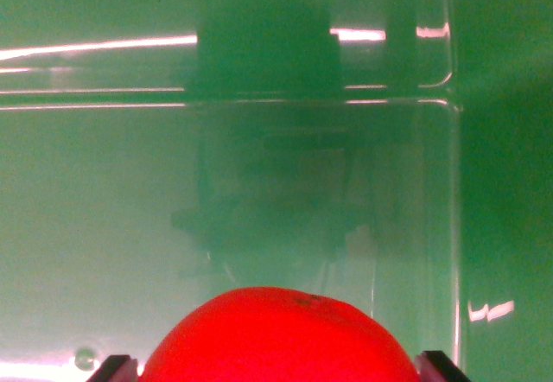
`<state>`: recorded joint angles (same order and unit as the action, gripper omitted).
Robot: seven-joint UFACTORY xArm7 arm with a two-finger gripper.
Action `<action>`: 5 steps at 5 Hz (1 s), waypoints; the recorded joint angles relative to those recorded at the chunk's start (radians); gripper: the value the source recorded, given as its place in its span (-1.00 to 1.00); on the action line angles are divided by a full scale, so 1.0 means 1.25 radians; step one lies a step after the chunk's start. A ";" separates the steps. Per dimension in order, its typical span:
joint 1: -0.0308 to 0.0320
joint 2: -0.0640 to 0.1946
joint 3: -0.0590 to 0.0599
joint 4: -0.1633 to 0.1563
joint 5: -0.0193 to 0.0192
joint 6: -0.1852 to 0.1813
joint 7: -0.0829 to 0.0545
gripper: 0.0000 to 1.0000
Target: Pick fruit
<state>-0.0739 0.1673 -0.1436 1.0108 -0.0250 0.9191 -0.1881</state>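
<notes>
Wrist view only. A red-orange round fruit (pixel 278 337) fills the bottom middle of the frame, cut off by the lower edge. A small dark dimple sits near its top, probably the stem end. It reads roughly as a ball, so no long axis to line up with.

Two dark fingertips (pixel 114 368) poke up at the bottom corners, one on each side of the fruit; the right one is near the fruit's right shoulder. The gripper (pixel 278 372) therefore straddles the fruit, which lies dead centre between the fingers, not off to either side. The fingers look close against the fruit's sides, but the contact spots are at or below the frame edge, so I cannot tell whether they are clamped on it or just spread around it.

Beyond the fruit is a green plastic bin (pixel 453 183), its rim and right wall showing as bright glints. A dark blurry shape, likely the arm's own shadow or reflection, lies in the bin floor on the far side. Whether the fruit rests in the bin or hangs above it is not clear.

Judgement: grasp or carry stage, cannot tell which; squeeze axis runs left-right across the fruit, no sideways correction needed.
</notes>
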 joint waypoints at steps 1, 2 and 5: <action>0.0011 -0.019 -0.001 0.019 -0.0025 0.037 0.001 1.00; 0.0011 -0.019 -0.001 0.019 -0.0025 0.037 0.001 1.00; 0.0034 -0.056 -0.002 0.057 -0.0074 0.112 0.002 1.00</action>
<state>-0.0697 0.0970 -0.1457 1.0815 -0.0343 1.0596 -0.1853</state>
